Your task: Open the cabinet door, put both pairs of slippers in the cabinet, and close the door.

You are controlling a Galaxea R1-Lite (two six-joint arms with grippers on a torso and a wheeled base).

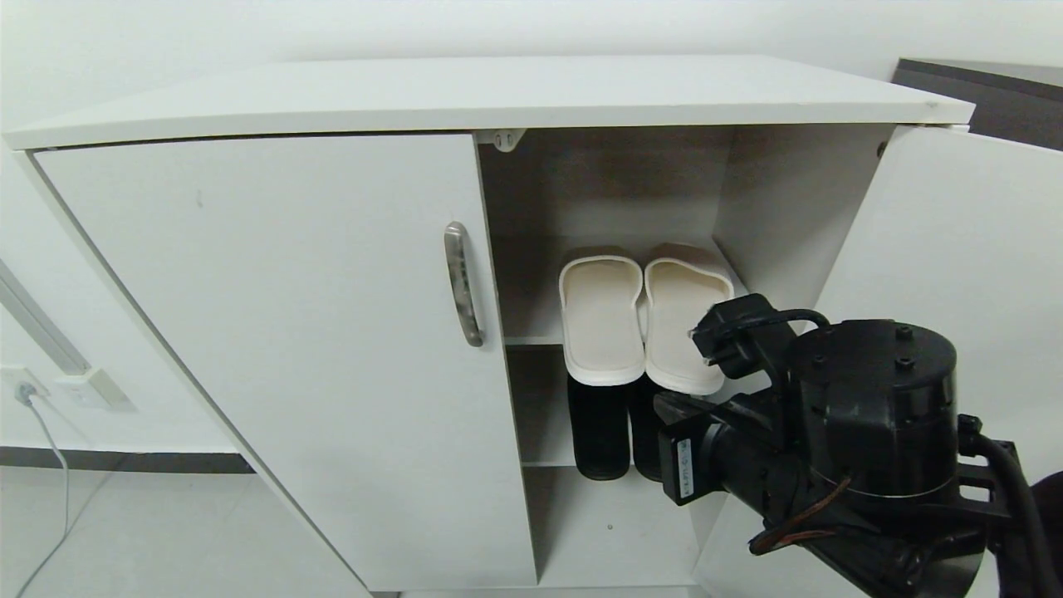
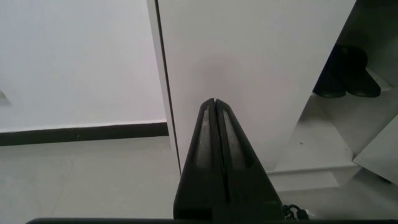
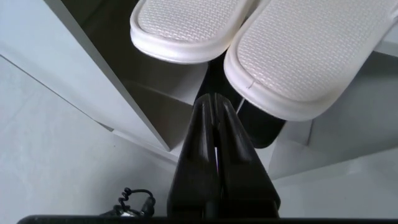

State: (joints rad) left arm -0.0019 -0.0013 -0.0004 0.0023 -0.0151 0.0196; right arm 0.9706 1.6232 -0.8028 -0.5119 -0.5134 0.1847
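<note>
Two pairs of slippers are seen inside the white two-door cabinet (image 1: pixel 498 91): the cream foam pair (image 1: pixel 602 324) is laid on the upper shelf (image 1: pixel 531 339) and the black pair (image 1: pixel 600 432) on the shelf below (image 1: pixel 548 463). Its right door (image 1: pixel 955 232) is swung open, its left door (image 1: pixel 274 332) shut. The right gripper (image 3: pixel 215 102) is held just beneath the cream heels, jaws pressed together on nothing; the left gripper (image 2: pixel 214 102), closed and empty, is pointed at the shut door.

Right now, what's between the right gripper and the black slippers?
Nothing: the right wrist view shows the right gripper's tips right up against the black slippers.
</note>
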